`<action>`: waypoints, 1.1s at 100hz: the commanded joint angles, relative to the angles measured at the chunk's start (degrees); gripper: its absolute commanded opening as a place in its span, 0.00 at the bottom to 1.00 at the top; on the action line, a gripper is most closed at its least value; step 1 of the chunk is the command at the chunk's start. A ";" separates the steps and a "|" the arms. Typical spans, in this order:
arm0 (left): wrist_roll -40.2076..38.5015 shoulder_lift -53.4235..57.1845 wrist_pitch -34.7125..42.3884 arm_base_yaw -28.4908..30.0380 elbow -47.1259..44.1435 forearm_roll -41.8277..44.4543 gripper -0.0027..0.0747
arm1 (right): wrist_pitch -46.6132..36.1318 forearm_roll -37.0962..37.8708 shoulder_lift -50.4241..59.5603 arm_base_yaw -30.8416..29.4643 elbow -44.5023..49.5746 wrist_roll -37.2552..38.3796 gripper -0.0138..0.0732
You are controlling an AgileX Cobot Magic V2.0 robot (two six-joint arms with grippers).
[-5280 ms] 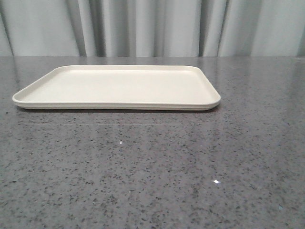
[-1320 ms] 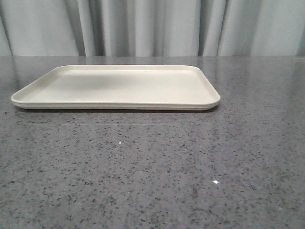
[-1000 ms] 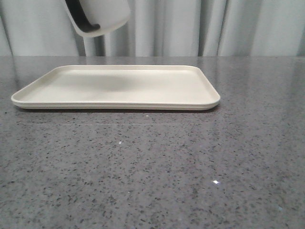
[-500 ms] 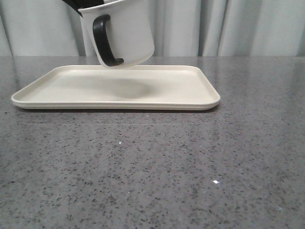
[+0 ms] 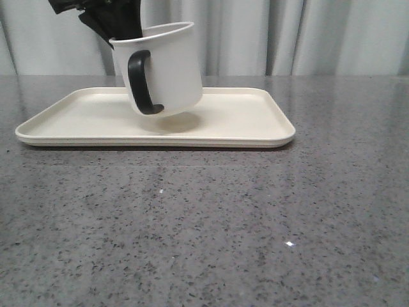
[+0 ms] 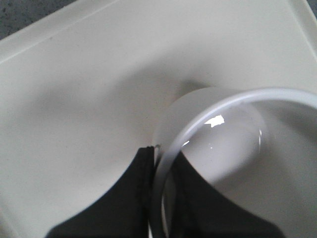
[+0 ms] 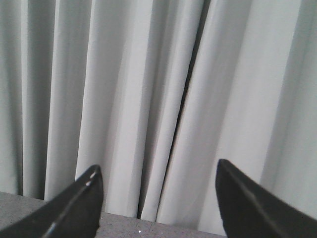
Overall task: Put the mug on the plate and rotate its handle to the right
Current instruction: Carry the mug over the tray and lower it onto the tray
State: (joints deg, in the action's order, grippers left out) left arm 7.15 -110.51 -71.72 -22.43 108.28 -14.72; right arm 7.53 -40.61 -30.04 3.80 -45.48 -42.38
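A white cylindrical ceramic mug point(image 5: 163, 67) is held tilted above a large flat cream-white rectangular plate point(image 5: 243, 115) with rounded corners and a low raised rim. In the front view the mug's base appears just clear of the plate's surface, with a soft shadow cast directly beneath it; whether any edge of the base touches cannot be told. The mug's thick black C-shaped handle point(image 5: 142, 82) is turned toward the camera, slightly to the left of the mug's middle. The mug is positioned over the plate's middle portion, somewhat toward the left.

The mug is gripped at its rim by the black left gripper point(image 6: 158, 198): in the left wrist view one of the jaws is seen inside the mug and the other outside, so the wall is pinched between them. The mug's glossy interior point(image 6: 233, 148) is visible there.

The plate rests on a speckled grey stone worktop point(image 5: 204, 224), backed by a pale pleated curtain point(image 5: 307, 38).

In the right wrist view, the right gripper point(image 7: 157, 198) is seen with its jaws spread wide, nothing between them, pointed at the curtain.
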 commanded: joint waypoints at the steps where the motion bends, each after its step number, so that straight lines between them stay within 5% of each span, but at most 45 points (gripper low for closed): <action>1: -0.81 2.74 -0.70 -0.60 1.91 -1.34 0.01 | -3.32 0.07 -0.54 -0.01 -1.97 -0.76 0.72; 110: -1.03 0.74 -0.70 -0.73 1.91 -1.45 0.01 | -3.32 0.07 -0.54 -0.01 -1.97 -0.76 0.72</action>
State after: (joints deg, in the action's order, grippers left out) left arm 6.50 -112.61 -71.72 -22.65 108.28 -14.50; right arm 7.53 -40.61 -30.04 3.80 -45.48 -42.38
